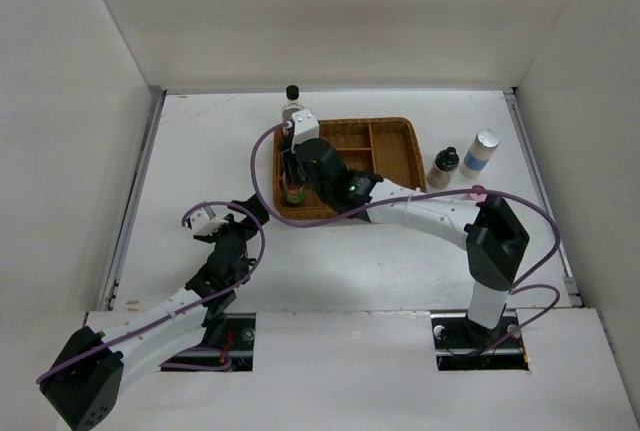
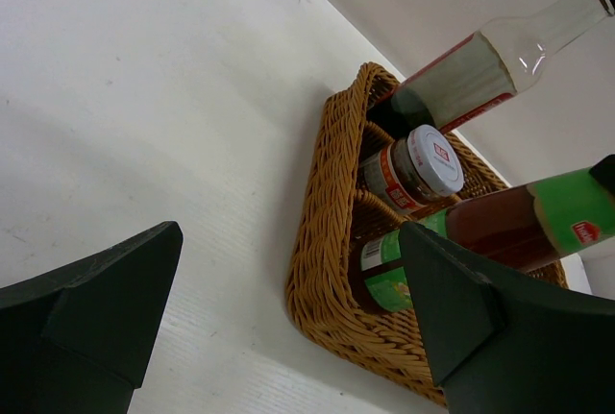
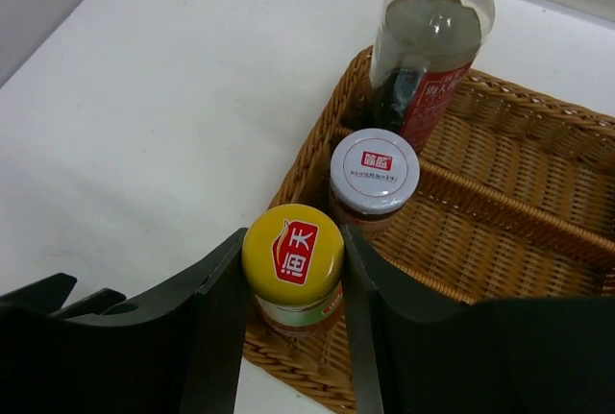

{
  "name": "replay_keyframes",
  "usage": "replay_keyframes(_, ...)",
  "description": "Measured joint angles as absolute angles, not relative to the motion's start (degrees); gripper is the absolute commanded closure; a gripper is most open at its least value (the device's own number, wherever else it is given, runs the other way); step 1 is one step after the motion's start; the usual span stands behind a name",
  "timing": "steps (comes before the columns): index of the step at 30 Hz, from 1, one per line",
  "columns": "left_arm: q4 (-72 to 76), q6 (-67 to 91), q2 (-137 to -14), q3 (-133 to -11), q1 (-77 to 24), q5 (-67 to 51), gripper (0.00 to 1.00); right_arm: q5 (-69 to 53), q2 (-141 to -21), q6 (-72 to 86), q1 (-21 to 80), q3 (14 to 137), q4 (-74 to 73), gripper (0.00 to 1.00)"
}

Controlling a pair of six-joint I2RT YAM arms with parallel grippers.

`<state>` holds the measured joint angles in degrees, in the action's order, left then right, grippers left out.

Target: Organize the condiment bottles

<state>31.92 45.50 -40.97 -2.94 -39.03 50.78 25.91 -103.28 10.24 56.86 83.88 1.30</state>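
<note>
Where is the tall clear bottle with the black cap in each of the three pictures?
Top external: upper centre, the tall clear bottle stands in the wicker tray's far left corner.
Left wrist: the bottle slants across the upper right, in the tray's farthest compartment.
Right wrist: the bottle is top centre, cap cut off, behind the white-lidded jar and yellow-capped sauce bottle.
Shared landmark: the wicker tray, seen in all three.
</note>
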Motion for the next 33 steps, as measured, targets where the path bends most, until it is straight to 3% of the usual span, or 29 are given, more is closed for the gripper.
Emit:
replay_keyframes(3, 31.9, 45.5, -41.1, -2.9, -39.0, 50.8, 0.0, 27.1, -104.3, 10.1, 57.8, 82.2, 3.1, 0.66)
replay_keyframes(18, 31.9, 45.7, -41.3, -2.9, -39.0, 50.8, 0.0, 29.0, -104.1, 10.8, 59.4, 79.1, 9.5, 0.24)
replay_keyframes(28, 31.9, 45.8, -41.3, -2.9, -39.0, 50.7, 0.0, 29.1, -87.4, 11.5, 57.8, 69.1, 10.4, 0.15)
replay_keyframes(33, 31.9, 45.9, -41.5, -2.9, -39.1, 50.7, 0.0, 31.6, -71.0, 15.0, 45.5, 56.2, 10.4, 0.15)
